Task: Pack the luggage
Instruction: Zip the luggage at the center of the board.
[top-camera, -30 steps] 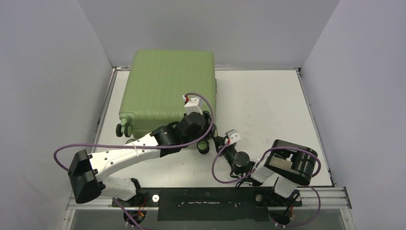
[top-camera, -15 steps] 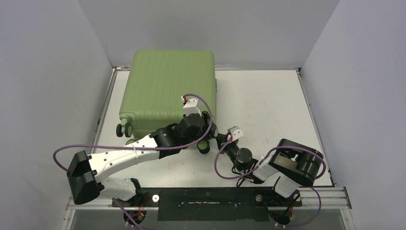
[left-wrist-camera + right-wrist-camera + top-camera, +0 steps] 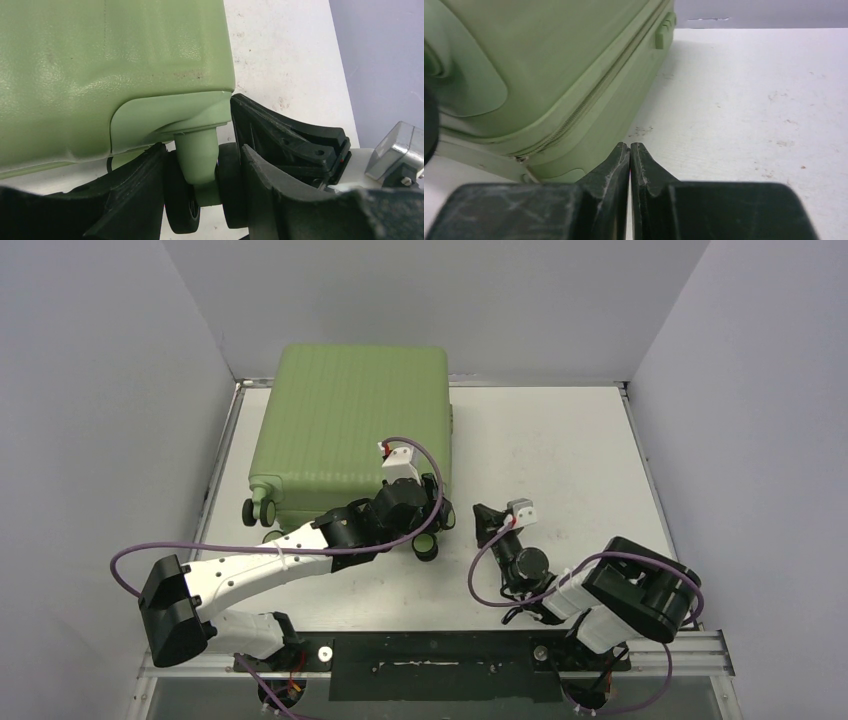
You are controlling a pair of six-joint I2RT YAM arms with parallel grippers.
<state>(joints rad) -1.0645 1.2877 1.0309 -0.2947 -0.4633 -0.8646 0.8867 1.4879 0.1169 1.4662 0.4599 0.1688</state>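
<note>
Green ribbed plastic fills the 11 o'clock part of the table (image 3: 560,460): the suitcase (image 3: 345,435) lies flat there with its shell closed, so nothing inside shows. The left gripper (image 3: 200,185) sits at the case's 5 o'clock corner, its fingers pinching the twin black wheel (image 3: 181,200) from both sides, with the green stem rising between them. The right gripper (image 3: 630,150) is at 3 o'clock of that wheel, low over the table, fingers pressed together and holding nothing. Its tip points at the zip (image 3: 584,107) running along the side seam.

The step looks like steadying or dragging the case by its corner so it can be opened. A wheel on a swivel is a loose handle, so the pull should probably stay low and slow, in line with the stem, or the wheel will twist out of the fingers. The right gripper would do best opening and gripping the zip's pull tab at the corner.

No brand, label or writing can be read anywhere.
</note>
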